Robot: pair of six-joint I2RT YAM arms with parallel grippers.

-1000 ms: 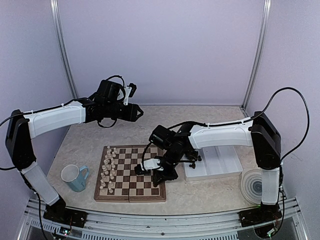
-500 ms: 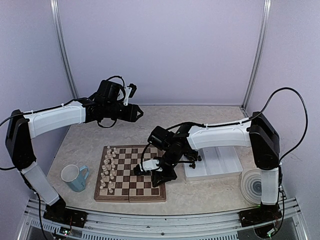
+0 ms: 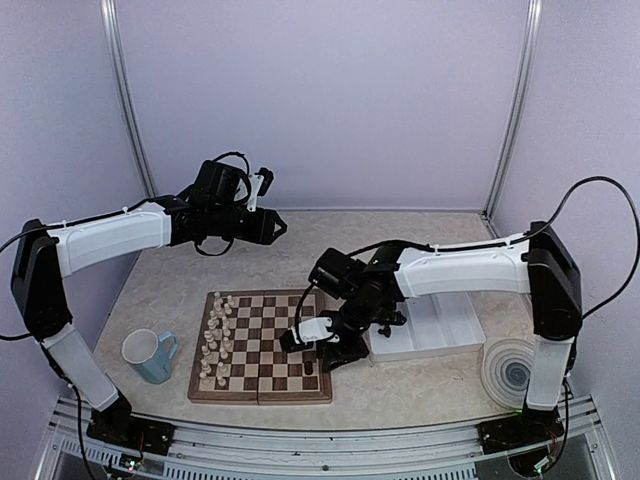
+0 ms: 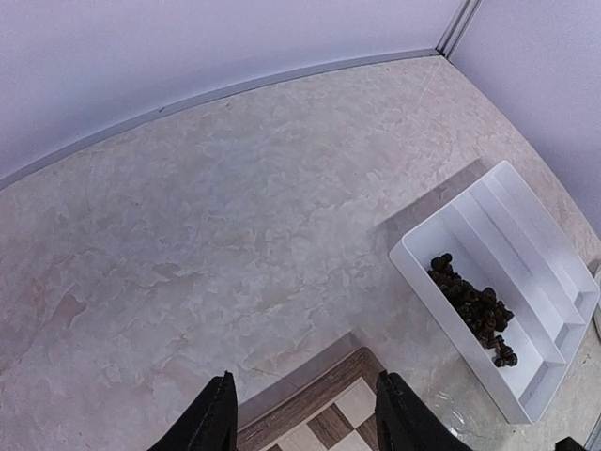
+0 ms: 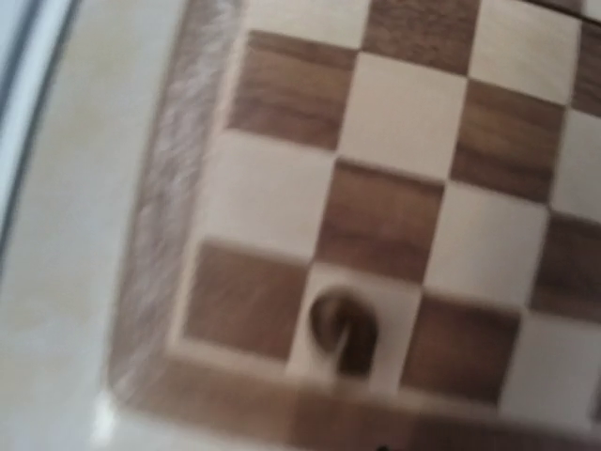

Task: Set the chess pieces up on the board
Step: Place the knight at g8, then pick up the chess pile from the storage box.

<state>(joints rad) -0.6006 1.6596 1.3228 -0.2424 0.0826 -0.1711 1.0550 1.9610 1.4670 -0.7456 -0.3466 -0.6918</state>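
The board (image 3: 262, 347) lies in front of the arms, with cream pieces (image 3: 216, 340) in its two left columns. One dark chess piece (image 5: 346, 334) stands alone on a pale square by the board's (image 5: 394, 216) border, with no finger on it. My right gripper (image 3: 318, 348) hovers over the board's right edge, open; its fingers do not show in the right wrist view. More dark chess pieces (image 4: 474, 305) lie heaped in the white tray (image 4: 441, 282). My left gripper (image 4: 305, 418) hangs open and empty above the board's far corner (image 4: 329, 404).
The white ridged tray (image 3: 440, 320) sits right of the board. A light blue mug (image 3: 150, 355) stands left of the board. A pale round disc (image 3: 508, 370) lies at the right near edge. The left gripper (image 3: 270, 226) is raised near the board's far edge.
The right gripper has let go of the dark piece and shifted slightly right and away from it. The left arm has not moved.
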